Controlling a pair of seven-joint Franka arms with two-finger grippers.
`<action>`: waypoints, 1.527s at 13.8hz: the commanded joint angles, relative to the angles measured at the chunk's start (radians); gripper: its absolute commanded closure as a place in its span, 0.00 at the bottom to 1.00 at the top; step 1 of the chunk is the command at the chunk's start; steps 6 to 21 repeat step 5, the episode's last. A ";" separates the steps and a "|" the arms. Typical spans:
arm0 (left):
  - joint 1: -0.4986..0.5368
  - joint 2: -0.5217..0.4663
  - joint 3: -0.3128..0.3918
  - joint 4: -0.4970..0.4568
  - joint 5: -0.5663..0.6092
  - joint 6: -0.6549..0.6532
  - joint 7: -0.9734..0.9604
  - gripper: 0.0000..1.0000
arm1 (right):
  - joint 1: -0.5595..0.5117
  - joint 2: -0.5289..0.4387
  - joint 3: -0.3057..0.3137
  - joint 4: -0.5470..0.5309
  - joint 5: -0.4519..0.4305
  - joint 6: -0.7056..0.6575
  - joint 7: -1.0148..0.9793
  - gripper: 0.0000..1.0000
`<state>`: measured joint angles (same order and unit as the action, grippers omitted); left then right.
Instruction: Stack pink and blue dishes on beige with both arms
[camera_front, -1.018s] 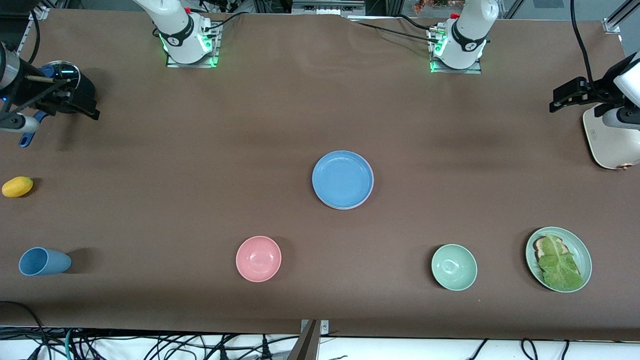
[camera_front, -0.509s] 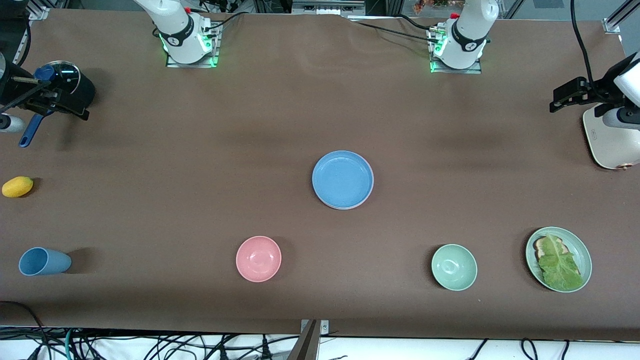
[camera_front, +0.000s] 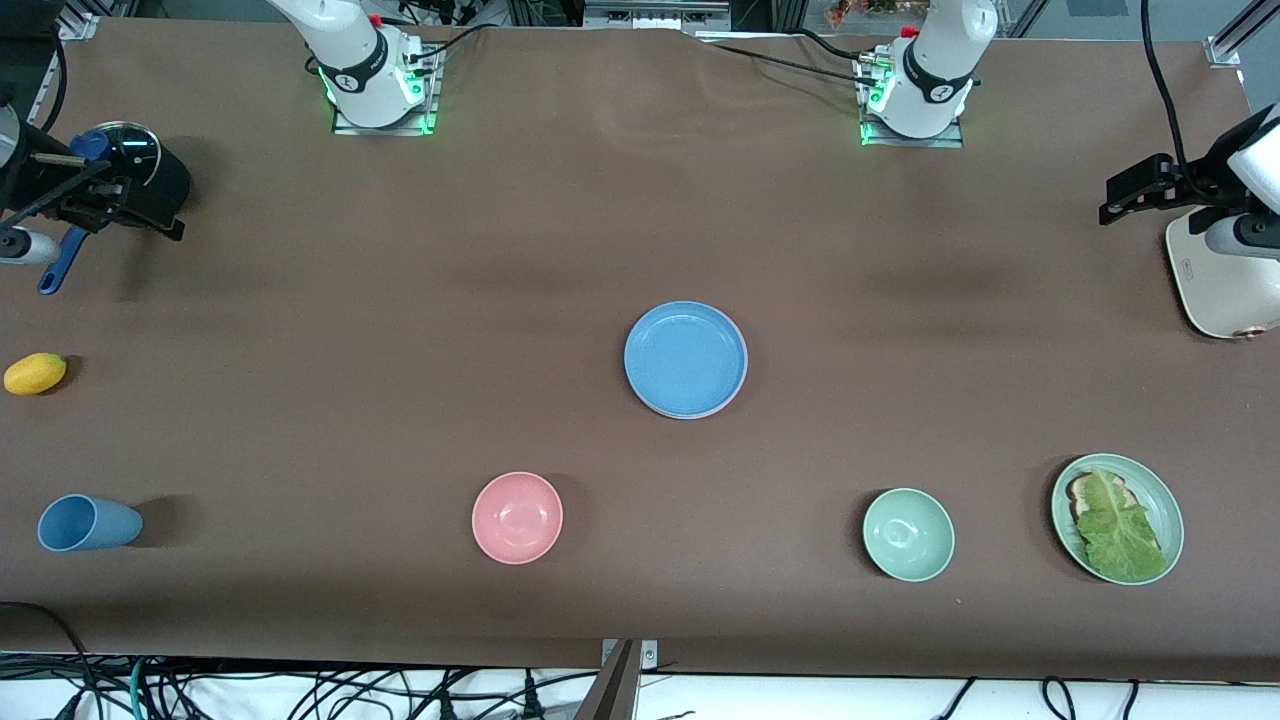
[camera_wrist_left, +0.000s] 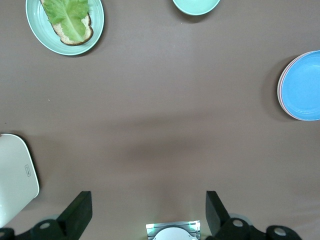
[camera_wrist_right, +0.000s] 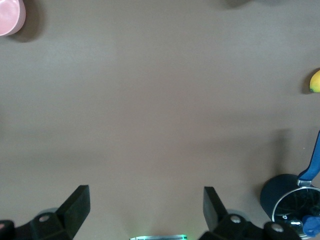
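At the near edge of the bench (camera_front: 300, 400) I see the pink bowl (camera_front: 517, 517), the green bowl (camera_front: 908, 534) and the lettuce plate (camera_front: 1117, 518), none of them mine to move. Mid-bench sits the blue plate (camera_front: 686, 359), with a pink rim (camera_wrist_left: 281, 85) peeking beneath it in the left wrist view; the beige plate I cannot make out, so I judge the stack likely done. Over the bench ends, the left pincer (camera_wrist_left: 147, 215) and right pincer (camera_wrist_right: 146, 210) hang spread wide, empty.

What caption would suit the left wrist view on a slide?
Open left gripper high over the brown table, blue plate topping a pink-edged stack.
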<state>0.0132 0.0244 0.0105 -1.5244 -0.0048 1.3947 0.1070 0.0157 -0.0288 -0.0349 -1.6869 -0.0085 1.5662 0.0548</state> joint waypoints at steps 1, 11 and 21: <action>-0.002 0.017 0.005 0.036 -0.006 -0.023 0.022 0.00 | -0.023 -0.011 0.026 -0.005 0.025 0.020 -0.003 0.00; -0.002 0.017 0.005 0.036 -0.007 -0.023 0.022 0.00 | -0.023 -0.011 0.027 -0.005 0.024 0.023 -0.004 0.00; -0.002 0.017 0.005 0.036 -0.007 -0.023 0.022 0.00 | -0.023 -0.011 0.027 -0.005 0.024 0.023 -0.004 0.00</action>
